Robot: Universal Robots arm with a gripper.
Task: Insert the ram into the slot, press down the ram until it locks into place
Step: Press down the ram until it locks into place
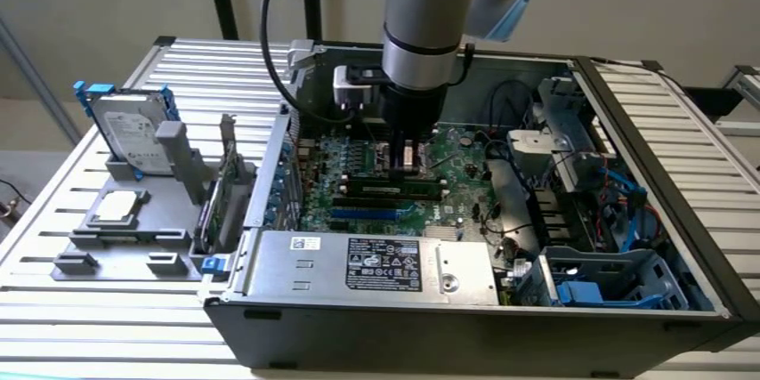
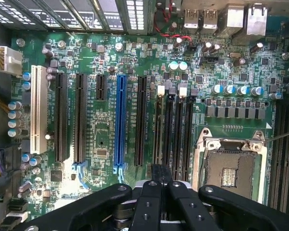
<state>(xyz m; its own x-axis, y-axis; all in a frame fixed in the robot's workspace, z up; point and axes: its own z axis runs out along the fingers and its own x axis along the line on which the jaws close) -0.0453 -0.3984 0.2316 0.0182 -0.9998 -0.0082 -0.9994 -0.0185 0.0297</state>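
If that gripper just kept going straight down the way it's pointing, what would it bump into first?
Most likely the ram standing in a black memory slot on the motherboard: the gripper hangs directly above it. The remaining gap is hard to judge.

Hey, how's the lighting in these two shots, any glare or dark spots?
Exterior view: even, soft light, with mild glare on the power supply cover. Wrist view: the motherboard is brightly but unevenly lit, with a washed-out glare spot at the lower left, while the hand reads as a dark mass with little detail.
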